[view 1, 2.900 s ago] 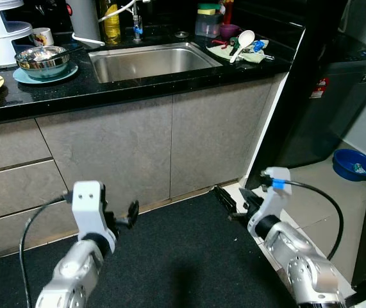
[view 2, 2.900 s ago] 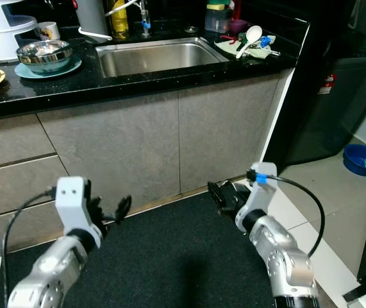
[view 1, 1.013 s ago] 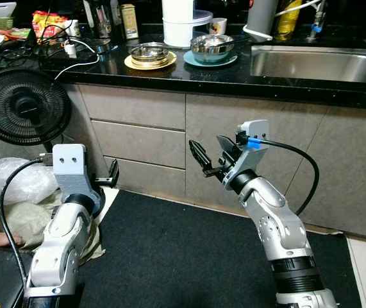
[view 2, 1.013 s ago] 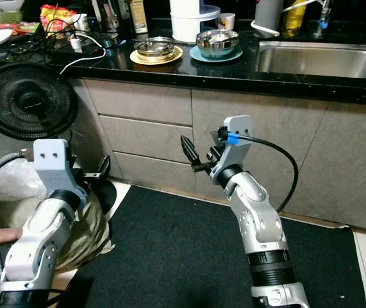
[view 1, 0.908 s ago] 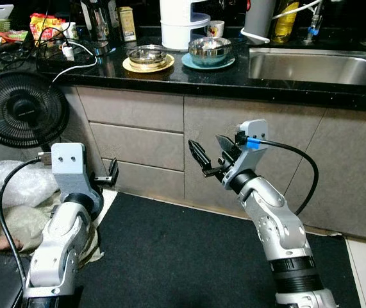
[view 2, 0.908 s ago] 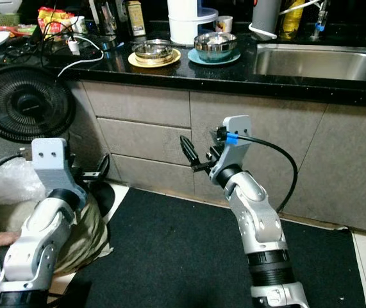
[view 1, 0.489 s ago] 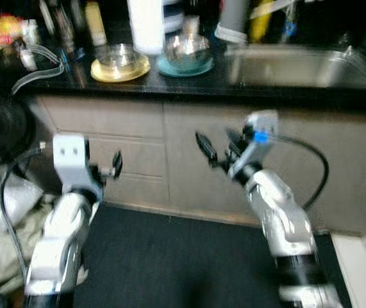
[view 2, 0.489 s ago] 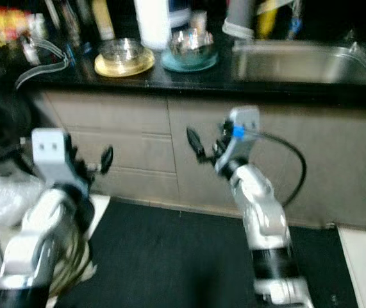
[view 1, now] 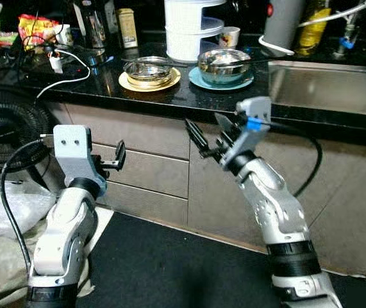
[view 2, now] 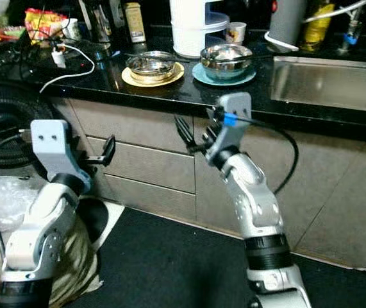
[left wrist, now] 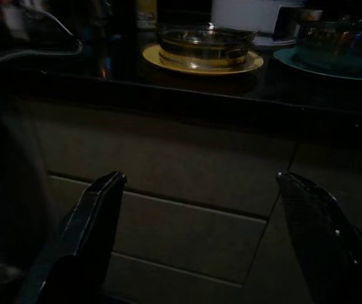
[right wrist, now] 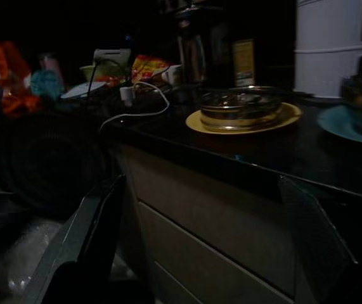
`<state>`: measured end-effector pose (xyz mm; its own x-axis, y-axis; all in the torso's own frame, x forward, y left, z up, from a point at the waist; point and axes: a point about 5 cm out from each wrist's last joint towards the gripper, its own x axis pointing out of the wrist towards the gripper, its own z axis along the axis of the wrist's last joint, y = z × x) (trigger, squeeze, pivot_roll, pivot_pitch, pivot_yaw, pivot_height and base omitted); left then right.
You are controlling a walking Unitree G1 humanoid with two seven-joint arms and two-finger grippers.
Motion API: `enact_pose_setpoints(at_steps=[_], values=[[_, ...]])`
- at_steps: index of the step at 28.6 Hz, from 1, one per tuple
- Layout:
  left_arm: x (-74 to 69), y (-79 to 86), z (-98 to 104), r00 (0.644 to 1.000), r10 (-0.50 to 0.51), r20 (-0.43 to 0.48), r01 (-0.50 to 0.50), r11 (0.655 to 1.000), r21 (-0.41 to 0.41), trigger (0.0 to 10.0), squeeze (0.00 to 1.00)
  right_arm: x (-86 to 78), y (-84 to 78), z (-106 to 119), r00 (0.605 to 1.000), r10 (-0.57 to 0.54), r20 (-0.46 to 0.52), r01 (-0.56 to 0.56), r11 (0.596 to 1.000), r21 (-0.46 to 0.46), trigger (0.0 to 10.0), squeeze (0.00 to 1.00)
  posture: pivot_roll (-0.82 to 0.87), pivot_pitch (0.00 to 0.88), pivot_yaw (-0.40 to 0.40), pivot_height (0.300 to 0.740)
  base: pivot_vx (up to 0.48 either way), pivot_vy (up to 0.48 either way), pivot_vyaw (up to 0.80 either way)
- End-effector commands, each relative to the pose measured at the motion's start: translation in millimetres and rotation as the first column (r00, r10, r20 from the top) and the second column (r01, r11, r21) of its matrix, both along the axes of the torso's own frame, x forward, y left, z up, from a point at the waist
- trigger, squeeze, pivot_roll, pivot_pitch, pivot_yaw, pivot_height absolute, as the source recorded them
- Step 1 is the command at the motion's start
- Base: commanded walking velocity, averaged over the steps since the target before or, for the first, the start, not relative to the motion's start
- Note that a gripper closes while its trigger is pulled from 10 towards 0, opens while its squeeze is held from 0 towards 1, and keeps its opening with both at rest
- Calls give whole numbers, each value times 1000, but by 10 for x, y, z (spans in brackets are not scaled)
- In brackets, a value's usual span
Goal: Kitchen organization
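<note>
Both grippers hang in mid-air before a black kitchen counter (view 1: 189, 96), each with fingers spread and nothing between them. Raised at the end of its silver arm, the right gripper (view 1: 209, 136) sits a little above the counter top's height, short of its front edge, in front of the grey cabinet fronts (view 1: 150, 138). Lower and further to the robot's left, the left gripper (view 1: 116, 156) points at the drawer fronts (view 2: 141, 170); its wrist view shows the two black fingers (left wrist: 89, 228) wide apart with the drawer seams between them. On the counter, a steel bowl on a yellow plate (view 1: 149, 74) stands just beside a second steel bowl on a teal plate (view 1: 222, 69), with a white stacked container (view 1: 189, 29) and a small cup (view 1: 232, 36) behind them. A stainless sink (view 1: 327, 90) lies to the right of the bowls. Toward the counter's left end are a white cable (view 1: 64, 70) with a plug and a red-and-yellow snack packet (view 1: 36, 27). A black fan (view 1: 6, 128) stands on the floor at the left, and a dark mat (view 1: 163, 269) covers the floor below the arms.
</note>
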<state>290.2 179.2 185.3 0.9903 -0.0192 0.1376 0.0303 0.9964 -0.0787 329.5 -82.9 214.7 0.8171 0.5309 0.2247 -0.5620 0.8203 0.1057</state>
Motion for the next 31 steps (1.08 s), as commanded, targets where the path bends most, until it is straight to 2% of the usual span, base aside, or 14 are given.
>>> enact_pose_setpoints(at_steps=[1,12,15,18,23,26,31], values=[[25,-84,62,999,-30,18,30,1000,-1,10000,0,3,-51,34,1000,-11,7,11,1000,8,10000,0,-9,0,16,740,416,0,-800],[4,-183,58,998,-57,16,57,998,-5,10000,0,0,-4,128,1000,-6,29,5,999,48,10000,0,-1,0,19,740,418,0,-45],[10,-196,49,998,-63,11,63,998,-7,10000,0,24,-6,160,1000,-11,26,10,999,52,10000,0,-1,0,18,740,416,0,-800],[16,-224,40,997,-78,7,78,997,-5,10000,0,48,-26,193,1000,-19,19,17,997,80,10000,0,-1,0,18,740,416,0,-800],[-19,-357,37,990,-139,9,139,990,12,10000,0,43,-81,259,1000,-17,5,16,980,197,10000,0,3,0,20,740,417,0,-800],[-32,-396,20,988,-152,2,151,988,29,10000,0,32,-92,281,1000,-15,10,12,973,232,10000,0,4,0,18,740,398,0,-773],[-54,-452,38,987,-162,18,161,987,20,10000,0,25,-96,324,1000,-10,19,5,964,265,10000,0,1,0,17,740,54,0,0]])
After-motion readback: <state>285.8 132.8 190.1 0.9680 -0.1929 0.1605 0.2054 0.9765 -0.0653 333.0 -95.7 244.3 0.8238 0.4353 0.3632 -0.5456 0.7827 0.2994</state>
